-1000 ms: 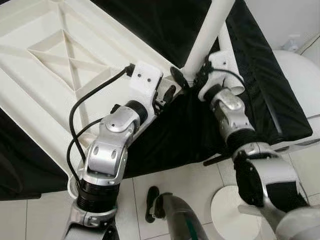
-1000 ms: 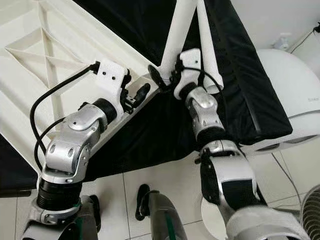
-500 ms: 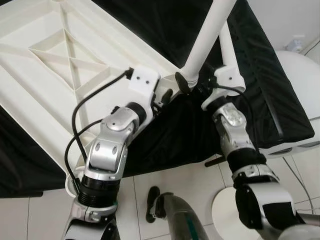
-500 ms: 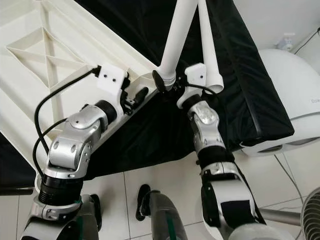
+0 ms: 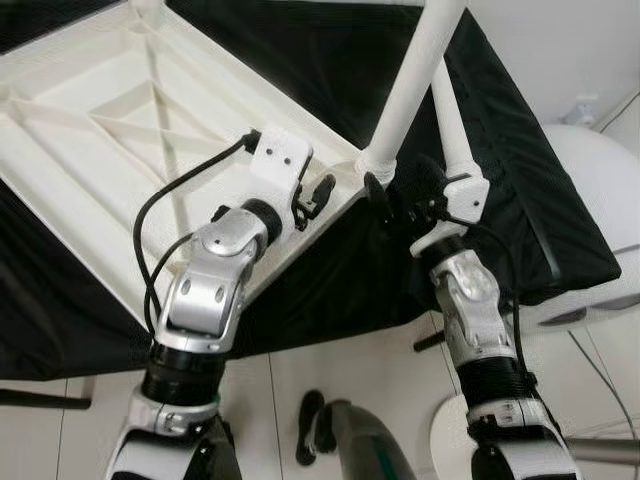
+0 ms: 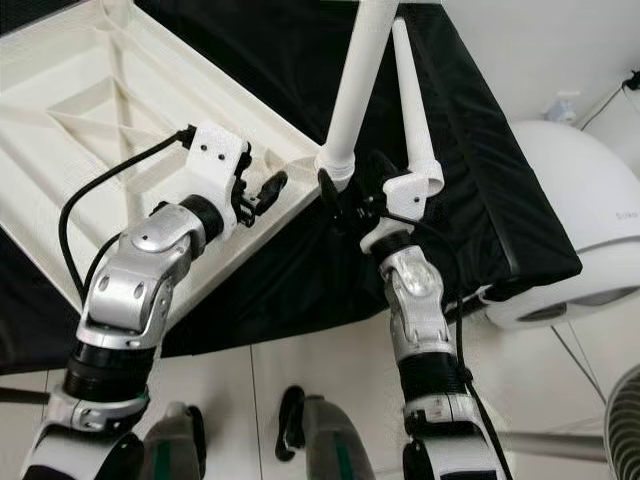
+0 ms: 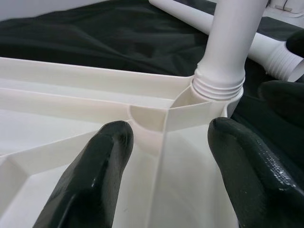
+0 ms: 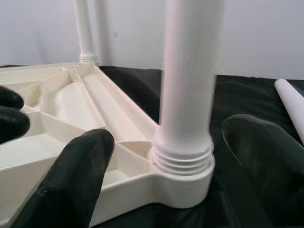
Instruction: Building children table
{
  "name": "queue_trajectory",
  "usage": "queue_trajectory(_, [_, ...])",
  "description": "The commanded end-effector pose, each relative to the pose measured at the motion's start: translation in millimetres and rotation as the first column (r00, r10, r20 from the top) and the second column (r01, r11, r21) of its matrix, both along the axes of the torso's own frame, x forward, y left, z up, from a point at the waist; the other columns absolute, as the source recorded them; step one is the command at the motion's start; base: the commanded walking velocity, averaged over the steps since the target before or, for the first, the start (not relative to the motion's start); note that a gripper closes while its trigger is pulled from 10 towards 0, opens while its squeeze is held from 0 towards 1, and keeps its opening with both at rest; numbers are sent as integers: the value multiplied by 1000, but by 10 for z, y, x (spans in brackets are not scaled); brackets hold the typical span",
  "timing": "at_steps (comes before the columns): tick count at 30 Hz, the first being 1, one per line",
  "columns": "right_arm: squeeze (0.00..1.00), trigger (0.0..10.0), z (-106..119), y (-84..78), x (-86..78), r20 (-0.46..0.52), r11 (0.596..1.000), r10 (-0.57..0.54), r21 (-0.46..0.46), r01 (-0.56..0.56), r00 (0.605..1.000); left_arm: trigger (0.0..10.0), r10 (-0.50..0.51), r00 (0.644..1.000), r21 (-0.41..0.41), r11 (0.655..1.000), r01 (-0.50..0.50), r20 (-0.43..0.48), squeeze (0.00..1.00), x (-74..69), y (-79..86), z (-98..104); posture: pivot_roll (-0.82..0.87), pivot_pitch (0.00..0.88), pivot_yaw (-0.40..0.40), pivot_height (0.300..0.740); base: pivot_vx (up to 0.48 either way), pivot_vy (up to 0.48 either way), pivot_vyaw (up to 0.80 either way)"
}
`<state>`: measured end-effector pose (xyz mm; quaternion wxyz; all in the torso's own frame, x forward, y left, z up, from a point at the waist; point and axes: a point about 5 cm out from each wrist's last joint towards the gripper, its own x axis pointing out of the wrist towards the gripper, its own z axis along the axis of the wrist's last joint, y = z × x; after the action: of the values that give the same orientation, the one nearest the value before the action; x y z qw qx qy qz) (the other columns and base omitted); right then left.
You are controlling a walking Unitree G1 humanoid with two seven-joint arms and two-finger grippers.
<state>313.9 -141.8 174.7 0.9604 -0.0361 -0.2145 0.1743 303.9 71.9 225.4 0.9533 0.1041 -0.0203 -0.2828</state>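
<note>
The white plastic tabletop [image 5: 120, 130] lies upside down on a black cloth. One white leg [image 5: 410, 90] stands in its near corner socket [image 5: 375, 160], threads showing at the joint [image 8: 183, 159]. A second leg [image 8: 84, 33] stands at a far corner. A loose leg [image 6: 412, 110] lies on the cloth behind. My left gripper [image 7: 166, 156] is open, its fingers straddling the tabletop's rim beside the socket. My right gripper [image 8: 166, 180] is open too, with a finger on either side of the standing leg's base, touching nothing.
The black cloth [image 5: 520, 180] covers a low platform that ends just right of the loose leg. A white domed appliance [image 5: 600, 170] stands at the right on the tiled floor. A fan's edge [image 6: 625, 420] shows at the lower right.
The whole picture has shifted, so the camera moved. Both grippers stay at the same corner. My right arm now reaches straighter, and its gripper sits higher by the socket.
</note>
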Motion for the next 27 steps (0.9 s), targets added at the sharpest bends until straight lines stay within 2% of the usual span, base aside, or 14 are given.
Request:
queue_trajectory(1, [0, 10000, -16, 5, -49, -10, 1000, -8, 8, 8, 1000, 10000, -106, 994, 13, 994, 106, -14, 0, -79, -59, -30, 50, 93, -95, 740, 0, 0, 0])
queue_trajectory(3, [0, 10000, -31, 2, -77, -15, 1000, -15, 6, 15, 1000, 10000, -123, 992, 24, 992, 123, -22, 0, -98, -46, -52, 50, 92, -96, 740, 0, 0, 0])
queue_trajectory(5, [0, 10000, -83, -62, -160, -35, 996, -92, 14, 93, 995, 10000, -144, 989, 102, 984, 148, -46, 0, -136, 82, -185, 51, 86, -98, 740, 0, 0, 0])
queue_trajectory(10, [0, 10000, -164, -116, -223, -68, 984, -176, 25, 178, 982, 10000, -139, 989, 103, 984, 143, -53, 0, -145, 127, -203, 51, 81, -98, 740, 0, 0, 0])
queue_trajectory(12, [0, 10000, -278, -187, -286, -132, 954, -286, 54, 295, 949, 10000, -138, 989, 102, 984, 142, -48, 0, -160, 138, -204, 49, 78, -97, 740, 0, 0, 0])
queue_trajectory(13, [0, 10000, -278, -187, -286, -132, 954, -286, 54, 295, 949, 10000, -138, 989, 102, 984, 142, -48, 0, -160, 138, -204, 49, 78, -97, 740, 0, 0, 0])
queue_trajectory(17, [0, 10000, -389, -281, -335, -218, 897, -404, 98, 432, 888, 10000, -140, 989, 104, 984, 144, -41, 0, -162, 140, -200, 45, 72, -90, 740, 0, 0, 0])
queue_trajectory(19, [0, 10000, -389, -281, -335, -218, 897, -404, 98, 432, 888, 10000, -140, 989, 104, 984, 144, -41, 0, -162, 140, -200, 45, 72, -90, 740, 0, 0, 0])
queue_trajectory(22, [0, 10000, -434, -325, -339, -254, 873, -436, 112, 474, 863, 10000, -151, 988, 107, 982, 155, -37, 0, -161, 136, -190, 45, 70, -87, 740, 0, 0, 0])
queue_trajectory(27, [0, 10000, -493, -373, -321, -300, 855, -442, 144, 498, 846, 10000, -168, 985, 112, 979, 171, -36, 0, -169, 129, -190, 42, 64, -82, 740, 0, 0, 0])
